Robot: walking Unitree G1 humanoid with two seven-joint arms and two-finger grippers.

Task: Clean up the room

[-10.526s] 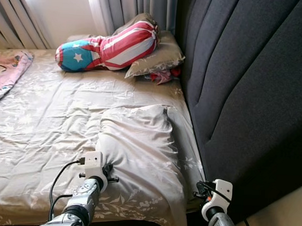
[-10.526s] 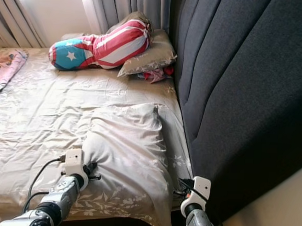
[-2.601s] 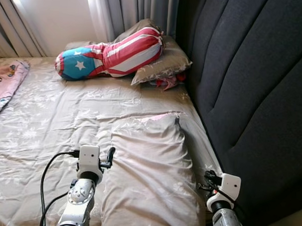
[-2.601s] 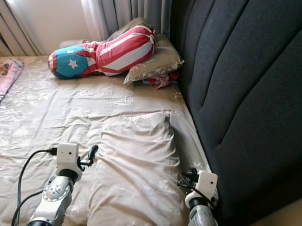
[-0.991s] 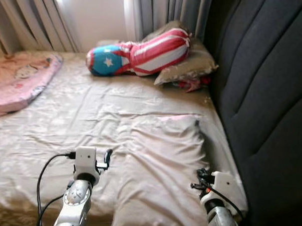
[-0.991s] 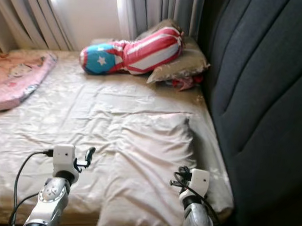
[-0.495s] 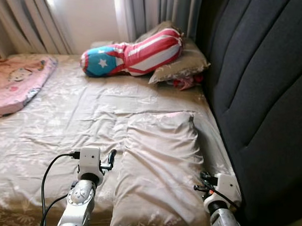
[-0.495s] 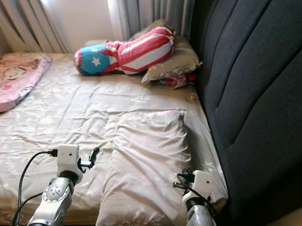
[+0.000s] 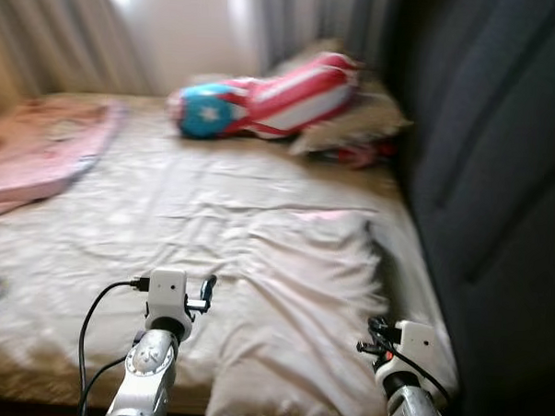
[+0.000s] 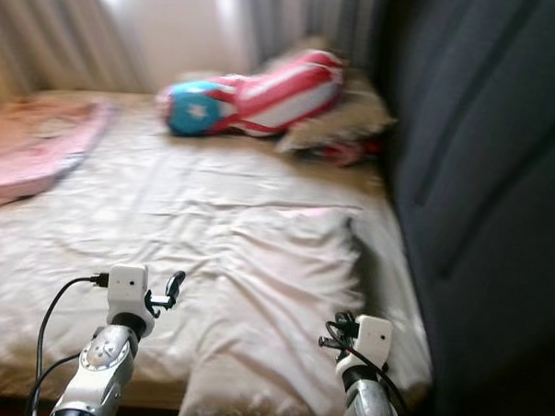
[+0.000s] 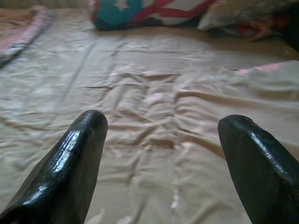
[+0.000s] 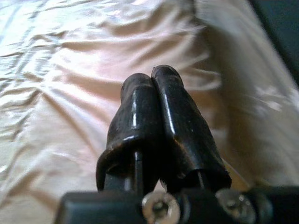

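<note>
Pillow [image 9: 306,292] lies flat on the bed [image 9: 121,210], just ahead of both hands and between them, looking already laid straight. Left hand [image 11: 163,154] hovers over the wrinkled sheet beside it with fingers spread wide and empty; right hand [image 12: 156,116] sits above the pillow's near corner, fingers pressed together on nothing. Well beyond the hands, a striped star cushion [image 9: 264,101] leans on another pillow [image 9: 355,128], a pink blanket [image 9: 40,156] lies off past the left hand, probably still to tidy. No containers visible
</note>
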